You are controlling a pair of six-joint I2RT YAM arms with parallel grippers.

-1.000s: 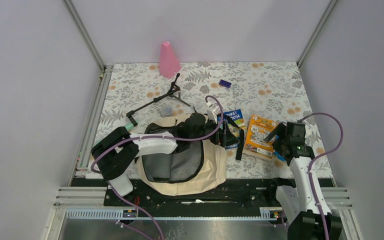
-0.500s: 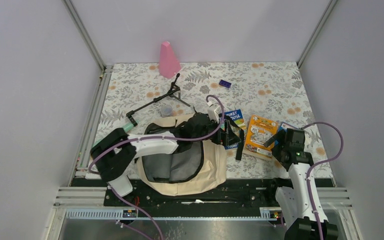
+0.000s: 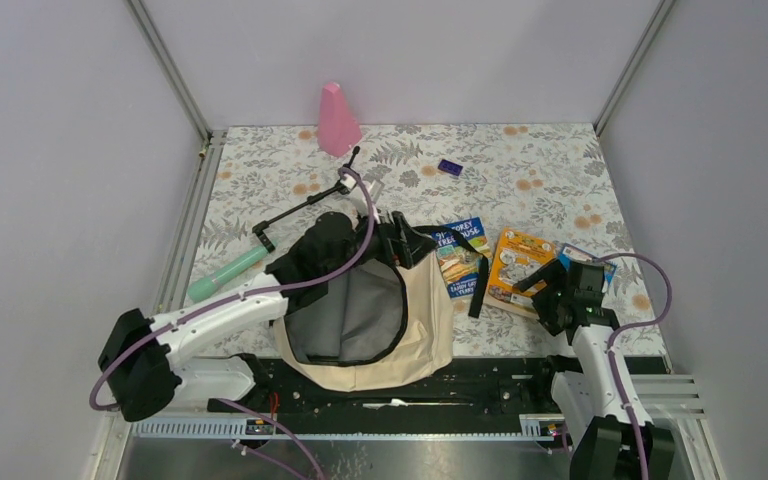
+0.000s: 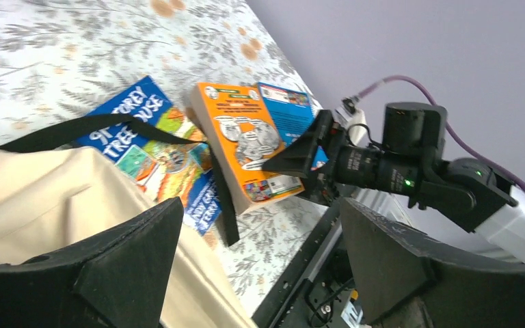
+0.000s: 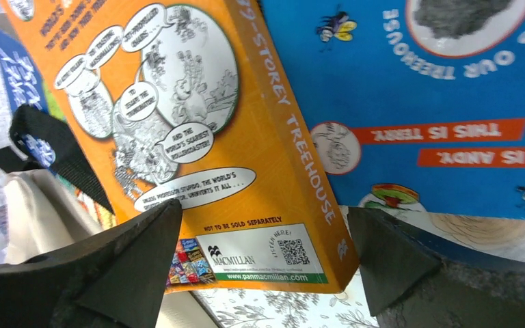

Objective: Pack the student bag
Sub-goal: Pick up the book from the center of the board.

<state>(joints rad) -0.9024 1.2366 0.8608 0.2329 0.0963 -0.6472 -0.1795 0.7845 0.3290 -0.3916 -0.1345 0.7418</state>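
The cream student bag (image 3: 415, 335) lies open at the near middle, its dark lining up; it also shows in the left wrist view (image 4: 55, 198). My left gripper (image 3: 418, 246) is open and empty over the bag's far right rim (image 4: 260, 273). An orange book (image 3: 520, 262) lies right of the bag, partly on a blue book (image 3: 600, 268). My right gripper (image 3: 540, 285) is open, its jaws either side of the orange book's (image 5: 198, 137) near end (image 5: 263, 273), not clamped. A second blue book (image 3: 463, 255) lies between bag and orange book.
A black bag strap (image 3: 480, 290) lies across the second blue book. A mint cylinder (image 3: 225, 273) lies left of the bag. A black tripod (image 3: 310, 200), a pink cone (image 3: 337, 118) and a small purple object (image 3: 449, 167) stand farther back.
My left arm has swung back left, its gripper moving from over the blue book to the bag's rim and uncovering the mint cylinder. My right gripper has dropped toward the orange book's near end.
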